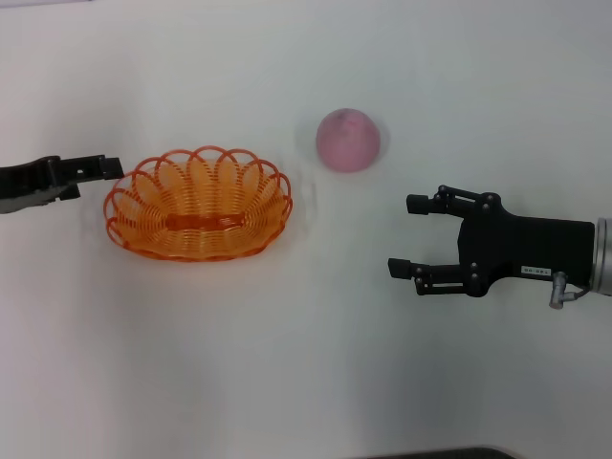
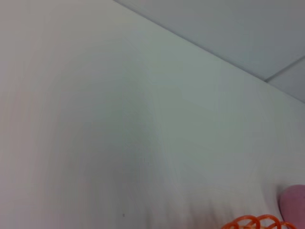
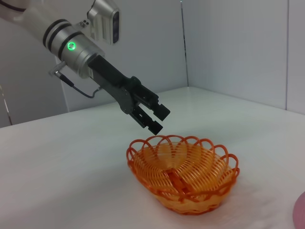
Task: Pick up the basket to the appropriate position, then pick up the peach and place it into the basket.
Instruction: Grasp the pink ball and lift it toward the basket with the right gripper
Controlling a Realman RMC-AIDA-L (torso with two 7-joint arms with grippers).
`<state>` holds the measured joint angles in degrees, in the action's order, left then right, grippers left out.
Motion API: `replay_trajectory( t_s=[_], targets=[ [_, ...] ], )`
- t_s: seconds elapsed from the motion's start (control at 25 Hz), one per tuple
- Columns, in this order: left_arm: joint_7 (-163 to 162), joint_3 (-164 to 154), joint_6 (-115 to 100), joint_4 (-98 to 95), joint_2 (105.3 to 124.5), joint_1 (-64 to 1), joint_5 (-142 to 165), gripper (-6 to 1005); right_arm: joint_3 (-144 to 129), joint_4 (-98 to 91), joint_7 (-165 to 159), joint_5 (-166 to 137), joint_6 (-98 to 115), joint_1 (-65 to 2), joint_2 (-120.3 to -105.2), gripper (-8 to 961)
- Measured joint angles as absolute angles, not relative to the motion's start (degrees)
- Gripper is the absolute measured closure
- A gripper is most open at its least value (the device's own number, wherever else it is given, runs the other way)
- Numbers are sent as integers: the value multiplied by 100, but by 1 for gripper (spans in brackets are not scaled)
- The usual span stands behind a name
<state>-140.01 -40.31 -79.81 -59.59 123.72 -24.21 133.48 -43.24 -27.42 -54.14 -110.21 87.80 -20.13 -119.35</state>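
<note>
The orange wire basket (image 1: 199,204) stands upright and empty on the white table, left of centre; it also shows in the right wrist view (image 3: 183,176) and its rim shows in the left wrist view (image 2: 257,222). The pale pink peach (image 1: 348,140) sits on the table behind and to the right of the basket, apart from it; its edge shows in the left wrist view (image 2: 295,205). My left gripper (image 1: 110,172) hovers just off the basket's left rim, fully open and empty, as the right wrist view (image 3: 158,119) shows. My right gripper (image 1: 405,235) is open and empty, to the right of the basket and in front of the peach.
The white table (image 1: 287,363) spreads all around the basket and peach. Pale walls (image 3: 238,47) stand behind the table's far edge in the right wrist view. A dark strip (image 1: 430,453) shows at the table's front edge.
</note>
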Motion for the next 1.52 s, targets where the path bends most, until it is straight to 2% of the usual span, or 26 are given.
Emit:
replay_trajectory(
  t_s=[0.44, 0.8, 1.16, 1.52],
  targets=[
    [-12000, -4010, -8119, -5983, 12361, -2447, 12532, 125, -4324, -2742, -5408, -11026, 8777, -2023, -11944, 41],
    [-9245, -4046, -8786, -6030, 12218, -2532, 12128, 127, -4324, -2742, -5388, -11028, 8777, -2030, -11944, 42],
    [-9018, -4168, -8917, -6072, 12185, -2702, 12155, 135, -4315, -2742, -5388, -11021, 8788, -2040, -11938, 41],
    [-9240, -4709, -8636, -6017, 12264, -3051, 12236, 138, -4315, -2786, -5407, -11021, 8782, -2055, -11945, 42]
  ],
)
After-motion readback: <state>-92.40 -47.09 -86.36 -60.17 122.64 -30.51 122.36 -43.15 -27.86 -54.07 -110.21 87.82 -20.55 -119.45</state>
